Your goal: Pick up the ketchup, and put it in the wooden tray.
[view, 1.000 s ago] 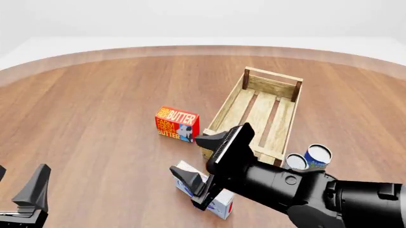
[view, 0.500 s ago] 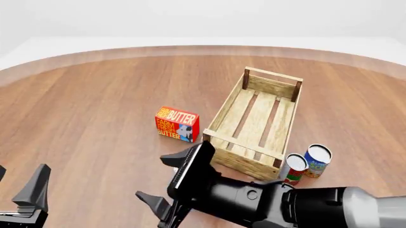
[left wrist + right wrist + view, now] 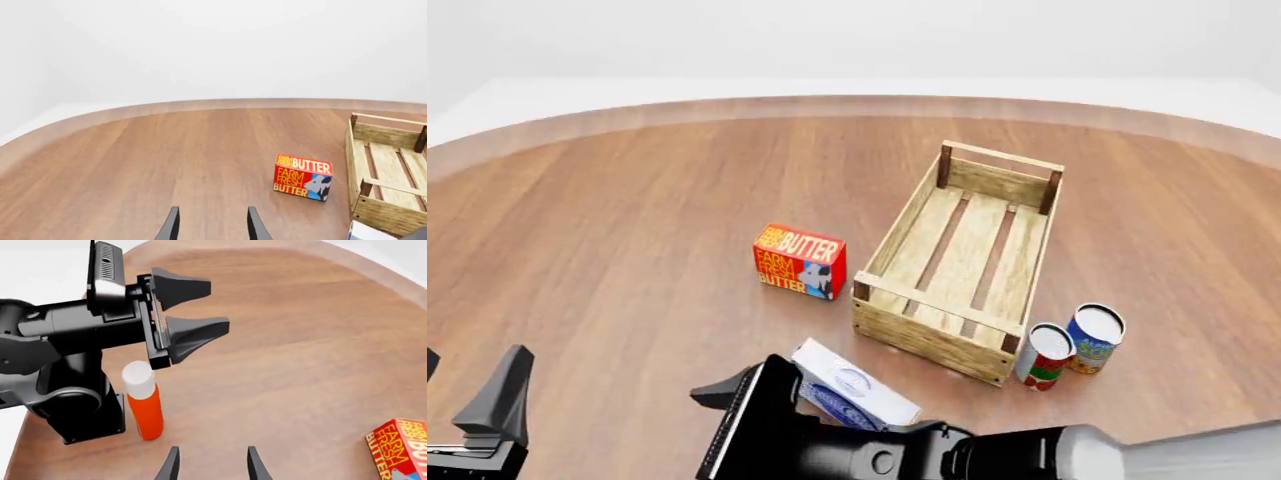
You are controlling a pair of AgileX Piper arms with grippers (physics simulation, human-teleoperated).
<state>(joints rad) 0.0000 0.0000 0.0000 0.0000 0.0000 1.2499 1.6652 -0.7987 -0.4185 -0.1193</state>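
The ketchup [image 3: 144,409] shows only in the right wrist view: an orange-red bottle with a white cap, upright beside the left arm's base. My right gripper [image 3: 211,469] is open and short of the bottle, with bare table between them. My left gripper [image 3: 467,388] is open and empty at the near left edge of the table; it also shows as the left gripper [image 3: 220,306] above the bottle. The wooden tray [image 3: 897,235], a slatted light-wood crate, lies empty right of centre; the tray [image 3: 363,160] also shows in the left wrist view.
A red butter box [image 3: 799,261] stands left of the tray. Near the tray's front corner lies a white and blue carton [image 3: 851,392], just beyond my right arm [image 3: 868,455]. Two cans [image 3: 1070,345] stand right of the tray's near end.
My right arm has swung back from the tray's near end toward the near left and sunk low in the front view, uncovering the white and blue carton. The left arm has not moved.
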